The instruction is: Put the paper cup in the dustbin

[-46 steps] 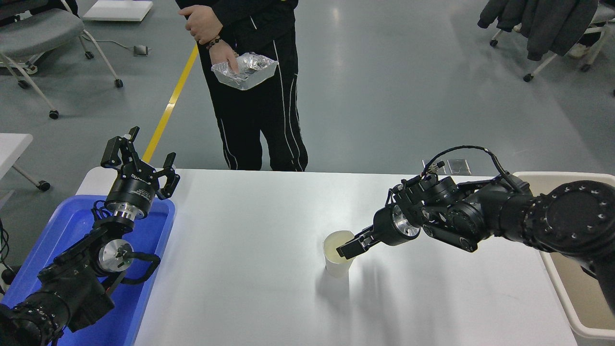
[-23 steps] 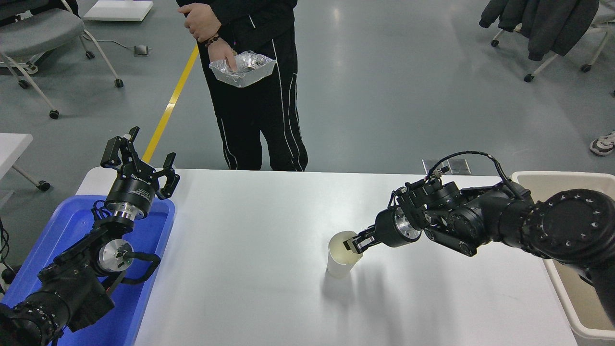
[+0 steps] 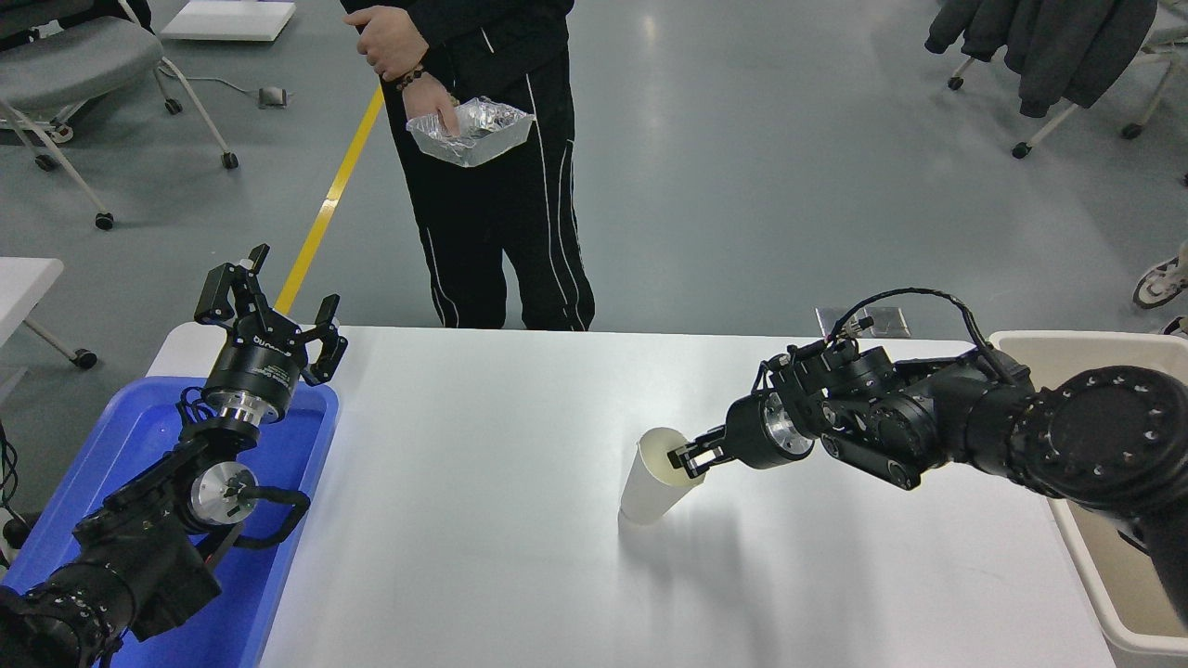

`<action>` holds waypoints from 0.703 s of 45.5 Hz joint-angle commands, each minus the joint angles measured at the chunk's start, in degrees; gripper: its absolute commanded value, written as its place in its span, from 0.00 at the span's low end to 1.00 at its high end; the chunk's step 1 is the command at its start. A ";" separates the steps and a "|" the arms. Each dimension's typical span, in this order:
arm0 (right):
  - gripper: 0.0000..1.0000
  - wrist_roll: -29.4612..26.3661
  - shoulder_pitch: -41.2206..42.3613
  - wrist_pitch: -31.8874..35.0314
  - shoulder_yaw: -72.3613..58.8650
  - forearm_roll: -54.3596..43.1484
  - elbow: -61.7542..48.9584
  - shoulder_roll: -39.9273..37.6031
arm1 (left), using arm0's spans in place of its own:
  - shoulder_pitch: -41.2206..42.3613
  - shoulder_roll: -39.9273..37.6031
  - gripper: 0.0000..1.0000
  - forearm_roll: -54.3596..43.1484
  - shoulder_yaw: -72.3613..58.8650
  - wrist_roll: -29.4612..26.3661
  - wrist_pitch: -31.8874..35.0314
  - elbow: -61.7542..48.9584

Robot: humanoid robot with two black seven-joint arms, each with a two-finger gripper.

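Jaws of right gripper [image 3: 689, 458] pinch paper cup [image 3: 650, 484] rim; cup tilted; dustbin [image 3: 1114, 594] well right.

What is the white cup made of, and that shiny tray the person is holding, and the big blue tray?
The paper cup looks like thin matte paper: white outside, cream inside, its rim pinched in the right gripper. The tray in the person's hand is probably aluminium foil, silver and crinkled with bright glints. The blue tray seems to be smooth, slightly glossy plastic with rounded edges.

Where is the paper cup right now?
The paper cup leans on the white table, right of centre, its rim pinched by the right gripper.
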 commanded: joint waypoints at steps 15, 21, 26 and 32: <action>0.00 10.27 2.67 5.38 19.24 9.13 1.17 -14.09 | 0.00 0.00 1.00 0.01 -0.01 0.00 0.00 -0.02; 0.00 10.27 4.78 9.07 24.51 12.03 0.56 -17.00 | 0.00 0.00 1.00 0.01 -0.01 0.00 0.00 -0.01; 0.00 10.18 6.18 12.06 26.89 15.28 -0.23 -18.93 | 0.00 0.00 1.00 0.01 -0.01 0.00 0.00 -0.02; 0.00 10.18 8.21 13.91 26.98 19.60 -0.58 -21.39 | 0.00 0.00 1.00 0.01 -0.01 0.00 0.00 -0.02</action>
